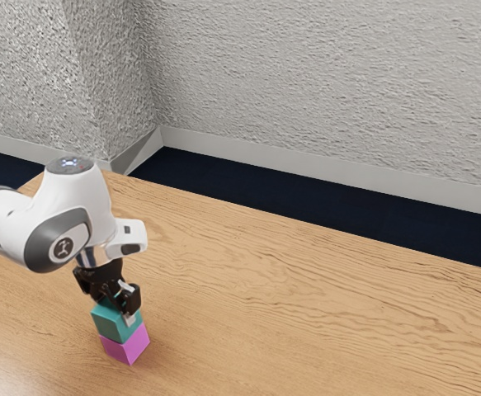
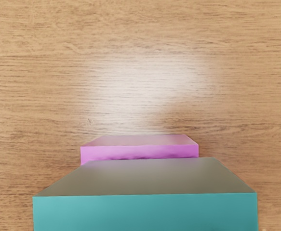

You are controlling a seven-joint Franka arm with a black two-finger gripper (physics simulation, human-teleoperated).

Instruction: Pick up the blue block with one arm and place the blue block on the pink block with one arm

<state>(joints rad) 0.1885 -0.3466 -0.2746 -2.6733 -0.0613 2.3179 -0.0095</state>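
Blue-green cube block sits under the black two-finger gripper, lower left of frame; whether it is clamped or released I cannot tell. It rests on the pink cube block on the wooden table. Probably light, stiff, smooth: grip opposite flat faces.

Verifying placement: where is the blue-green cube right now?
In the exterior view's lower left, the blue-green cube rests on the pink cube, directly under the gripper, on the wooden table.
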